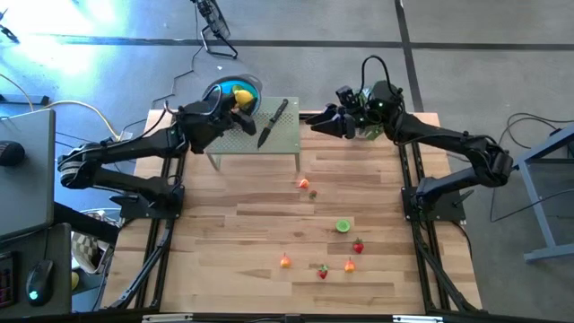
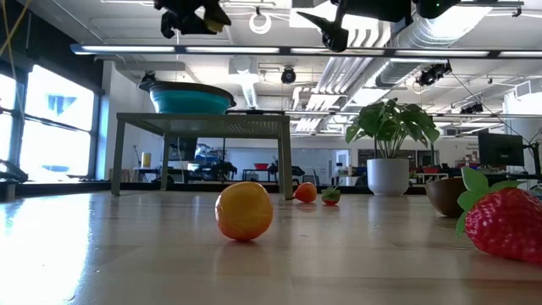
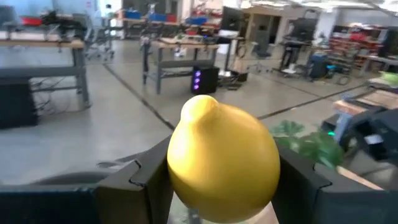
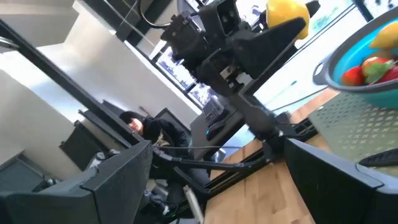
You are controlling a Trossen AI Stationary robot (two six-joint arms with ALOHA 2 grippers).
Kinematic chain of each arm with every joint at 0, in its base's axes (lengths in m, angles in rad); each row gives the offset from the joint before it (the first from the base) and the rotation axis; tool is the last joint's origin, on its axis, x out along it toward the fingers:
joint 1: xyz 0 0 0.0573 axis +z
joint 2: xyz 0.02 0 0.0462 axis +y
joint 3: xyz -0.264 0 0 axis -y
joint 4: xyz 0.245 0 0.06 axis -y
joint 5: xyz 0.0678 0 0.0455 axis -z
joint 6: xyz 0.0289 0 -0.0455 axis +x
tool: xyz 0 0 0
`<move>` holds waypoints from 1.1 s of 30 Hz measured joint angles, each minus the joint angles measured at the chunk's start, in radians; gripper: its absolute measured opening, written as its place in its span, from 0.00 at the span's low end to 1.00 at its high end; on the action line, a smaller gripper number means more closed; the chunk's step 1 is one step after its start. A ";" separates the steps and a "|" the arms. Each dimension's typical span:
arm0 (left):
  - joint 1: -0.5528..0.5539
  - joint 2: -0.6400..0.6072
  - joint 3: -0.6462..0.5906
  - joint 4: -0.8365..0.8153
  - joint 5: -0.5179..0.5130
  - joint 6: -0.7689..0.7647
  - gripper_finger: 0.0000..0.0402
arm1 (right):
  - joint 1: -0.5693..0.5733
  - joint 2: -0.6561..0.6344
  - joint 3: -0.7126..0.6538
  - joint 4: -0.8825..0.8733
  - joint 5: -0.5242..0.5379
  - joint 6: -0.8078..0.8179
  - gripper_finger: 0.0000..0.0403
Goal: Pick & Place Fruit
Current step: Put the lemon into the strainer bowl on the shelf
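While left pincer (image 1: 242, 99) clamps lemon (image 3: 222, 160) | right pincer (image 1: 311, 123) wide

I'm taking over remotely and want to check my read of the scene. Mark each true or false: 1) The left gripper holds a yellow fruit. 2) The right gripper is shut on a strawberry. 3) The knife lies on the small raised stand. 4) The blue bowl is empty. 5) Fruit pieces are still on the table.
1) True: the left gripper is shut on the lemon.
2) False: the right gripper is open and empty.
3) True: the knife lies on the stand.
4) False: the blue bowl already holds fruit.
5) True: a strawberry and others remain on the table.
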 joint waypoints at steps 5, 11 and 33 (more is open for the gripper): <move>0.101 0.000 0.000 -0.049 0.080 -0.017 0.49 | -0.031 0.000 0.000 0.000 0.065 -0.048 0.89; 0.234 0.000 0.000 -0.111 0.182 -0.069 0.49 | -0.062 0.000 0.000 0.000 0.187 -0.084 0.89; 0.472 0.007 0.000 -0.499 0.347 -0.346 0.49 | -0.114 0.000 0.000 -0.004 0.292 -0.136 0.89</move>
